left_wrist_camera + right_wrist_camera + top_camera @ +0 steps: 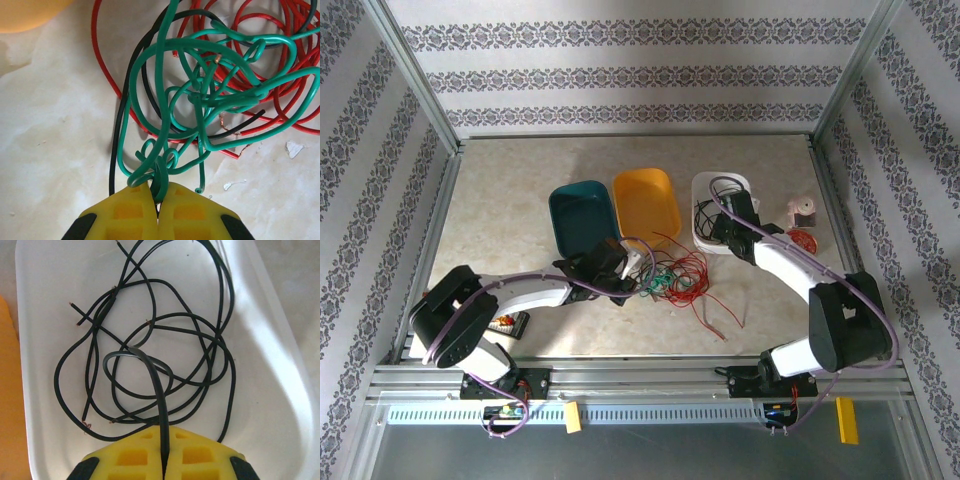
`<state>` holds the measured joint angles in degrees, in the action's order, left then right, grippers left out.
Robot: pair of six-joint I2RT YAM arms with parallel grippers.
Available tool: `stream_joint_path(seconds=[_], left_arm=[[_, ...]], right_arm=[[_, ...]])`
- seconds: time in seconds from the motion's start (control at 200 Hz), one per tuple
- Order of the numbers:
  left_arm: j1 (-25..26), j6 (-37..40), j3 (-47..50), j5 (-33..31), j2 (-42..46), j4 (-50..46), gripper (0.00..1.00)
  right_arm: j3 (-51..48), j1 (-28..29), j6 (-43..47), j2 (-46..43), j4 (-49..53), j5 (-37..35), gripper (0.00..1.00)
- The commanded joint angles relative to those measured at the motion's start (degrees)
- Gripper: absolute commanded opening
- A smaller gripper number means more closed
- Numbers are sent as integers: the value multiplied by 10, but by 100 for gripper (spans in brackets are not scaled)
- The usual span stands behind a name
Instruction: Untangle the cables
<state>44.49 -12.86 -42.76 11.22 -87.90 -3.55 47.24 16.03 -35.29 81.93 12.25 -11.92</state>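
The cables [677,277] lie in a red, green and black tangle at the middle of the table. My left gripper [636,286] is at the tangle's left edge, and its yellow fingers [127,212] are shut on a loop of the green cable [161,115]. A red cable [95,45] and a black cable [113,150] run through the same knot. My right gripper [718,222] hangs over the white tray [698,195]. It [164,432] is shut on a black cable [160,405] that rises from several loose black loops in the tray [270,340].
A teal bin [582,215] and an orange bin [645,205] stand behind the tangle, left of the white tray. A pink-and-white object [803,212] and a red spool [804,240] sit at the right. Loose red strands [715,315] trail toward the front. Metal frame rails border the table.
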Motion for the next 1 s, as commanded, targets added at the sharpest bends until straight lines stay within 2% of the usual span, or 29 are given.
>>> stream_joint_path(seconds=[0.0, 0.095, 0.22, 0.53, 0.58, 0.7, 0.805, 0.995], left_arm=[[-5, -10, 9, -23, 13, 11, 0], [-5, -8, 1, -24, 6, 8, 0], [-5, -9, -2, -22, 5, 14, 0], [-5, -9, 0, -21, 11, 14, 0], [-5, -10, 1, -21, 11, 14, 0], [-5, -7, 0, -16, 9, 13, 0], [-5, -5, -5, -12, 4, 12, 0], [-5, -6, -5, -16, 4, 10, 0]], right_arm=[[-13, 8, -16, -31, 5, -45, 13], [-15, 13, -8, -48, 7, -48, 34], [-14, 18, 11, -74, 2, -49, 44], [19, 57, 111, -154, 9, -47, 48], [19, 76, 140, -166, 16, -12, 48], [5, 140, 203, -191, 42, 129, 49], [-16, 187, 190, -194, 72, 184, 49], [-86, 203, 140, -181, 54, 166, 47]])
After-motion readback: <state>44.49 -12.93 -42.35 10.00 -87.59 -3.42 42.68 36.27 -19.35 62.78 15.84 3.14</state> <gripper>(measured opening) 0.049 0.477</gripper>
